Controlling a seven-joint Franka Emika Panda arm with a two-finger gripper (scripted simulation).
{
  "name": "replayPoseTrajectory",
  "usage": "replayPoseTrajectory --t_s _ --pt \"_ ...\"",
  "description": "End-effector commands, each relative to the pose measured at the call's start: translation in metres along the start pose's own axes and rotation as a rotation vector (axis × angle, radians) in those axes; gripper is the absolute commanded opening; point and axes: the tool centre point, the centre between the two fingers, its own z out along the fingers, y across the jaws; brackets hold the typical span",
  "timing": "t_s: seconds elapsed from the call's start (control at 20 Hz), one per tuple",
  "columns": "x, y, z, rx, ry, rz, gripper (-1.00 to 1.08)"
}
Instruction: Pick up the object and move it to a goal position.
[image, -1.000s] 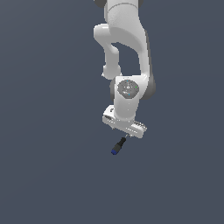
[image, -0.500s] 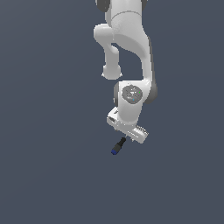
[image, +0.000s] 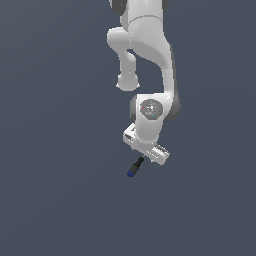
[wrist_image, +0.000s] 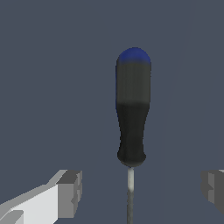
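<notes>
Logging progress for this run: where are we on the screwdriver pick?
Done: the tool is lined up over the screwdriver, fingers open either side of the shaft. In hand: nothing gripped, the fingers stand clear of it. Left: close, lift and carry it to the goal, which neither view shows.

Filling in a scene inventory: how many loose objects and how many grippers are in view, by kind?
Screwdriver: 1, black handle, blue butt end, thin shaft.
Gripper: 1, fingers spread either side of the shaft, not touching it.
Total: 2.
</notes>
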Motion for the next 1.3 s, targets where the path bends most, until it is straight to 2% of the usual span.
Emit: replayPoseTrajectory --t_s 0.0,0.35,0.65,0.7,1.25 --pt "0.0 0.0 0.006 -0.001 -0.001 0.0 1.0" --pt "-0.001 0.001 0.039 0.0 0.0 0.003 1.0" --pt "0.0 0.0 0.048 0.0 0.0 0.004 1.0" --pt "0.0 0.0 0.048 0.0 0.0 0.004 -1.0" --pt "0.0 0.0 0.047 0.0 0.0 0.004 -1.0"
